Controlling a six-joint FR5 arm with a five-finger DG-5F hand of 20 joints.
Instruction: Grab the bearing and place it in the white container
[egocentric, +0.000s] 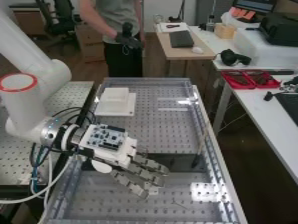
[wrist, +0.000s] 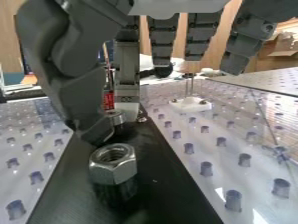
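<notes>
- Arm (egocentric: 41, 75) in from the left; hand (egocentric: 110, 145) palm-down over the near half of the perforated bench (egocentric: 149, 131), fingers pointing right and slightly near.
- Hand open: fingers extended and loosely spread, thumb hanging apart from them.
- Black bar (egocentric: 179, 161) crosses the bench from left to right, partly under the hand.
- Hex nut (wrist: 113, 164) on the bar, threaded hole facing up, near the thumb tip; a gap shows between them.
- Round metal piece (wrist: 116, 117) also along the bar, beyond the nut, close by the thumb tip and partly hidden by it. Cannot tell whether it touches the thumb.
- Bearing: cannot say for certain which of the metal parts on the bar is meant.
- White container (egocentric: 115, 94) at the bench's far left, well apart from the hand, above a flat white piece (egocentric: 123, 111).
- Small white base (wrist: 191, 104) with two upright pins, on the perforated surface beside the bar.
- Red trays (egocentric: 249, 78) on the white table (egocentric: 256, 112) to the right.
</notes>
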